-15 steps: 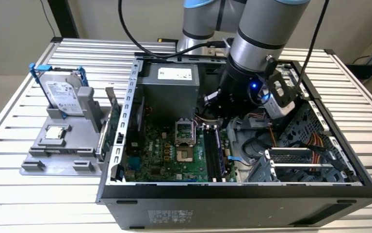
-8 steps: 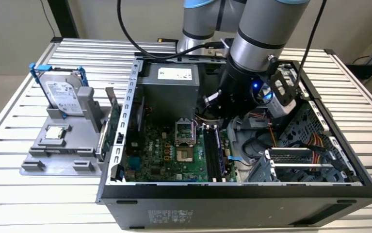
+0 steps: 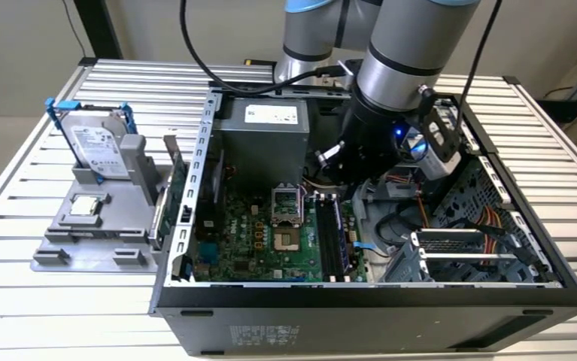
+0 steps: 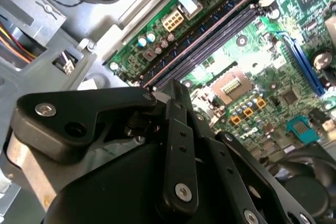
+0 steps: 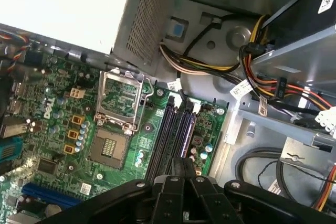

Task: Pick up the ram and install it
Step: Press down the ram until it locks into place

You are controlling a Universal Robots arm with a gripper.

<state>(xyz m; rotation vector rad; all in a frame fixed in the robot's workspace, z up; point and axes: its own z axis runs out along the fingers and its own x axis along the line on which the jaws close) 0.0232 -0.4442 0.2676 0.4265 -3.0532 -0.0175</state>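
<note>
- Standing on edge in the memory slots (image 5: pixel 168 135) of the motherboard, the ram (image 5: pixel 186 129) is a dark strip right below the end effector (image 5: pixel 184 169).
- In the exterior view, the ram (image 3: pixel 335 237) is a bluish-dark stick. Its long axis runs from beneath the end effector (image 3: pixel 341 177) toward the case's front wall, parallel to the neighbouring slots.
- In the first wrist view, one end of the ram sits by the white latch clips ahead of the fingertips and the other end runs back under them.
- In the second wrist view, the slots (image 4: pixel 210 38) stretch away diagonally from the tip of the end effector (image 4: pixel 170 90). I cannot pick out the ram among them there.
- Both wrist views show the black fingers drawn together with no gap between them. I cannot tell whether the ram's top edge is pinched between them.
- The open CPU socket (image 5: pixel 109 148) lies beside the slots, off to one side of the end effector.
- The exterior view shows the open computer case (image 3: pixel 368 323) on the slatted worktop (image 3: pixel 27 301).
- Well away from the end effector, toward the exterior view's left, a grey fixture (image 3: pixel 77 252) carries the hard drive (image 3: pixel 102 147) and the CPU chip (image 3: pixel 87 204).
</note>
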